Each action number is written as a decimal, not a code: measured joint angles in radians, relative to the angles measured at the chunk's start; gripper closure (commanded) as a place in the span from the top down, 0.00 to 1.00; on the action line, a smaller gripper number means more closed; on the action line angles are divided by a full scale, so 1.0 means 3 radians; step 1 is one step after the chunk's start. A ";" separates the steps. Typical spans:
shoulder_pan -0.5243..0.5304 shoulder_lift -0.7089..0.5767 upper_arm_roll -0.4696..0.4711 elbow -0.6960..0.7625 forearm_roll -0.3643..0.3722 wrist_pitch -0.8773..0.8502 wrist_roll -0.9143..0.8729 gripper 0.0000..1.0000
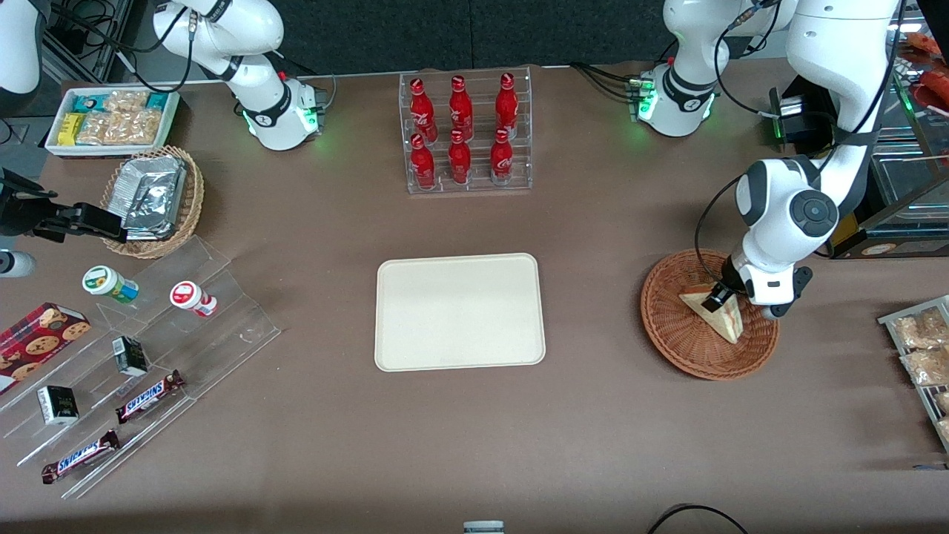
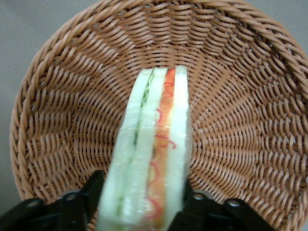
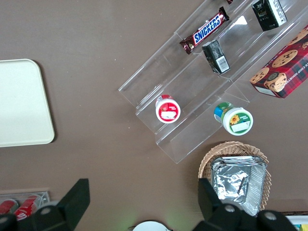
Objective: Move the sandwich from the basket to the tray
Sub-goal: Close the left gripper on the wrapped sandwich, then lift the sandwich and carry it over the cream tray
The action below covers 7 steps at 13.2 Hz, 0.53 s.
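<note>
The sandwich (image 1: 719,315) is a pale bread wedge with red and green filling, inside the reddish-brown wicker basket (image 1: 671,334) toward the working arm's end of the table. My left gripper (image 1: 718,298) is down in the basket, its black fingers (image 2: 77,204) closed against both bread faces of the sandwich (image 2: 151,159), cut edge facing the wrist camera. The basket's woven wall (image 2: 62,110) surrounds it. The cream tray (image 1: 460,311) lies bare at the table's middle, apart from the basket, and shows in the right wrist view (image 3: 21,103).
A clear rack of red bottles (image 1: 465,133) stands farther from the front camera than the tray. Bagged pastries (image 1: 923,348) lie beside the basket at the table's edge. A tan wicker basket of foil packets (image 1: 152,200), a snack tray (image 1: 111,119) and acrylic steps with snacks (image 1: 141,356) sit toward the parked arm's end.
</note>
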 measured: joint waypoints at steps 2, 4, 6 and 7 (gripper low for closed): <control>0.0000 -0.0001 0.0000 0.0020 0.0000 0.0003 -0.0016 0.00; -0.0004 -0.0020 -0.0004 0.0088 0.0001 -0.0089 -0.0028 0.00; -0.0052 -0.0112 -0.0045 0.0284 0.0006 -0.0588 -0.0029 0.00; -0.0116 -0.0185 -0.0060 0.0428 0.0009 -0.0935 -0.0034 0.00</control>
